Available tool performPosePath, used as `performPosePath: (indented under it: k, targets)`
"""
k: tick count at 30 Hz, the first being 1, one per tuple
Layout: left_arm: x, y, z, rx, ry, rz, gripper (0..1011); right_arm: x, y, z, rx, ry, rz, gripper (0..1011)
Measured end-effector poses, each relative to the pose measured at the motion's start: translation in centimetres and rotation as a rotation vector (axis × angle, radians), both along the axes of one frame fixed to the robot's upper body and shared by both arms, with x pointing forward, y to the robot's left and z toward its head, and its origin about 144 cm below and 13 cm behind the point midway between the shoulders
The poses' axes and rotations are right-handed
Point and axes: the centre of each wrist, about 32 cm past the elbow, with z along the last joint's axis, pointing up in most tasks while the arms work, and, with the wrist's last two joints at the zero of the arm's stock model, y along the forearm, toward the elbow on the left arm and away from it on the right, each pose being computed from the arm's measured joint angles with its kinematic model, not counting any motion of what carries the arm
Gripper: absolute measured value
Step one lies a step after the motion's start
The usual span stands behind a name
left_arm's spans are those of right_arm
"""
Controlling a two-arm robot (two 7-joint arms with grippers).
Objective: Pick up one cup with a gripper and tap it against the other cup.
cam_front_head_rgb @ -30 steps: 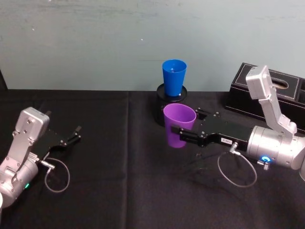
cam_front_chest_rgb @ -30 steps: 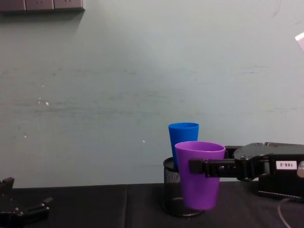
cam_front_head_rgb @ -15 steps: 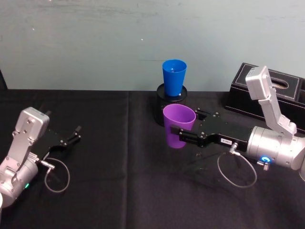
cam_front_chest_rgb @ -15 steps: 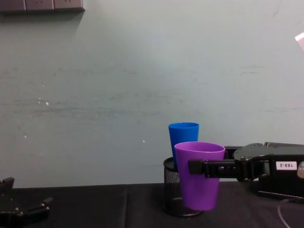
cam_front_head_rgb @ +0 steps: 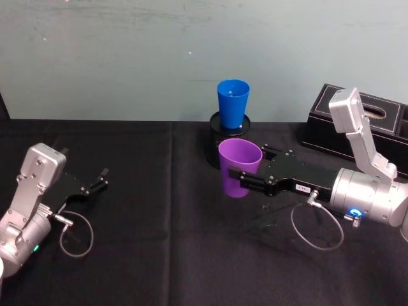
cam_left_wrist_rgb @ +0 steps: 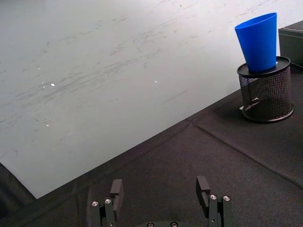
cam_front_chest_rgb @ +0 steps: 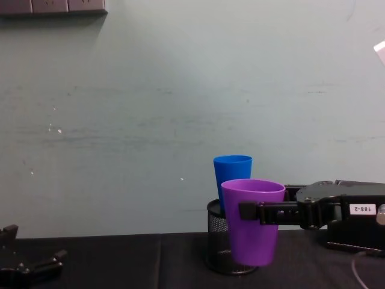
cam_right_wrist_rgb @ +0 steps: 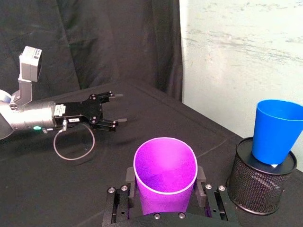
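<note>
Two arms | right gripper (cam_front_head_rgb: 243,164) level, gripping purple cup (cam_front_chest_rgb: 251,244) | left gripper (cam_front_head_rgb: 101,178) parked

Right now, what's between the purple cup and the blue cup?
Just a bare gap: right wrist view.

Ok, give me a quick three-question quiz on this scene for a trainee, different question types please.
1. True or false: the blue cup lies on its side.
2. Which gripper holds the purple cup? A left, B right, C neither.
3. Fill in: the left gripper has its fingers ___.
Key: 1 false, it stands upright on the upturned mesh pen holder; 2 B, the right gripper; 3 open.
</note>
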Motion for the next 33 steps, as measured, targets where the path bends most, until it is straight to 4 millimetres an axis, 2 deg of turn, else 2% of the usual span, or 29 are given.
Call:
performPosePath:
  k: [33]
  targets:
    - [0.00, 0.00, 0.00, 0.000, 0.000, 0.000, 1012, 0.00, 0.00, -0.01, -0.001, 0.000, 0.000, 718]
